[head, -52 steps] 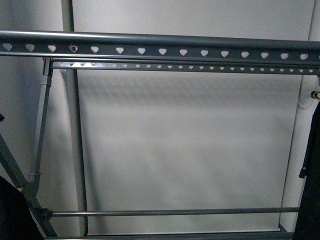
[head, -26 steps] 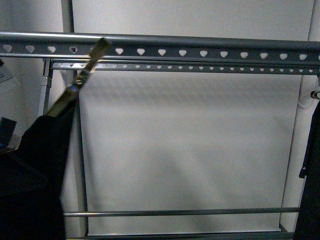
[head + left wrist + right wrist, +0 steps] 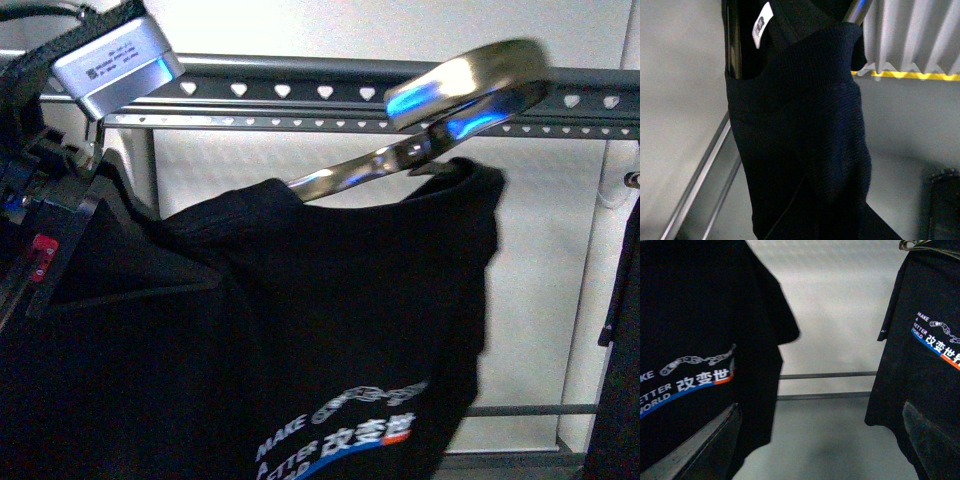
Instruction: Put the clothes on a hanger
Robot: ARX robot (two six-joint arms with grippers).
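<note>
The left pincer [image 3: 70,240] is clenched on the shoulder of the clothes [image 3: 330,330], a black T-shirt held up in front of the hanger [image 3: 300,90] with its collar just under the top rail. A blurred chrome clothes-hook [image 3: 450,100] comes out of the neck and overlaps that rail. The right pincer [image 3: 820,407] is released, jaws wide apart, with the printed clothes on one side and a second printed shirt [image 3: 930,365] on the other.

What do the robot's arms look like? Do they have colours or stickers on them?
The left arm is mostly black. It has a shiny silver-grey box with a small printed label, a black cable on top and a tiny red part. The right gripper shows only dark grey, flat fingers.
</note>
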